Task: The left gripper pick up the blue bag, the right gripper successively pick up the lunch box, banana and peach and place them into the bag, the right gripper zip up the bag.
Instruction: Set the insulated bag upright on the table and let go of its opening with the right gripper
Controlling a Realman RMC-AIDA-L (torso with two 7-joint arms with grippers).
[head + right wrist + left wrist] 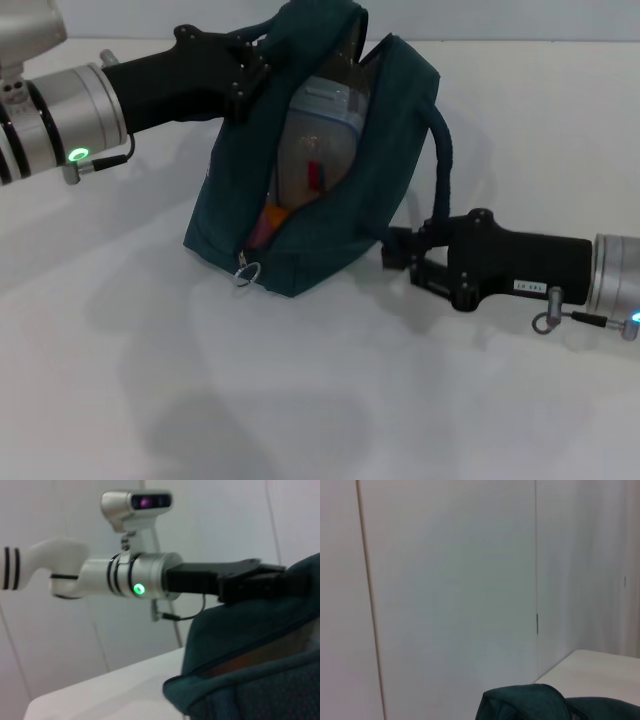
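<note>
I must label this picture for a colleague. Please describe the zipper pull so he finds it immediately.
Start at the dark teal bag standing on the white table. Follow its open zipper down to the near bottom corner. There hangs a small silver ring, the only metal part on the fabric.

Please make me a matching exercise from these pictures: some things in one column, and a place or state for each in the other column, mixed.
Things:
1. left hand
2. right hand
3. lunch box
4. zipper ring

Places or states:
a. inside the open bag
b. hanging at the bag's low front corner
c. at the bag's top edge
d. at the bag's side, near the table

Pairs: 1-c, 2-d, 3-a, 4-b
</note>
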